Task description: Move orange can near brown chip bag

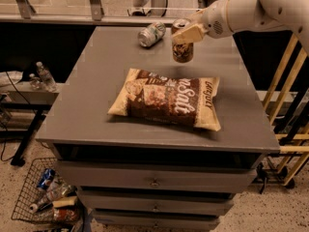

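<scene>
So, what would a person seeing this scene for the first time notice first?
First the big brown chip bag, lying flat in the middle of the grey table. Then the gripper, shut on the upright orange can just behind the bag's far edge. A silver can lies on its side near the back edge.

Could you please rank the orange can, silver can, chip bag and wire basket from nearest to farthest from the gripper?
1. Orange can, clamped in the gripper over the table's far side.
2. Silver can, lying left of it in the view, and chip bag, mid-table just in front: too close to call.
3. Wire basket, below the table, lower left.
</scene>
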Robot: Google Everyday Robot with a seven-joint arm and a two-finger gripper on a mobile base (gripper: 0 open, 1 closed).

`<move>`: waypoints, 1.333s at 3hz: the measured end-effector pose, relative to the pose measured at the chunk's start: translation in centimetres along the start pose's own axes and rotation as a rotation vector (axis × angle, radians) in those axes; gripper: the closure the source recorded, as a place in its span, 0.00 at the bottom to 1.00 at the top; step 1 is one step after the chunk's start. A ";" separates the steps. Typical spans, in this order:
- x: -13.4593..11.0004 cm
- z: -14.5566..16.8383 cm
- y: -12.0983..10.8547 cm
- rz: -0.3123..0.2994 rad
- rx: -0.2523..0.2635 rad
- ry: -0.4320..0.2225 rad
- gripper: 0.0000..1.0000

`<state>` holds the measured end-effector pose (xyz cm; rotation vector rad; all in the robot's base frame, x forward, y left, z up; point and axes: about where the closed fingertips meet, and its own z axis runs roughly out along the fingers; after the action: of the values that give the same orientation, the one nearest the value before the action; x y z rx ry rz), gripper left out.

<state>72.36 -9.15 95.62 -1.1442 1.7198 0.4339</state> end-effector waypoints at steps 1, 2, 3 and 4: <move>1.3 -0.9 2.9 0.027 -0.034 0.027 1.00; 2.9 -1.5 5.1 0.047 -0.047 0.061 1.00; 4.2 -2.2 6.7 0.058 -0.046 0.088 1.00; 5.2 -2.8 7.9 0.071 -0.021 0.095 1.00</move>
<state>63.78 -9.84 90.71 -1.1368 1.8467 0.4489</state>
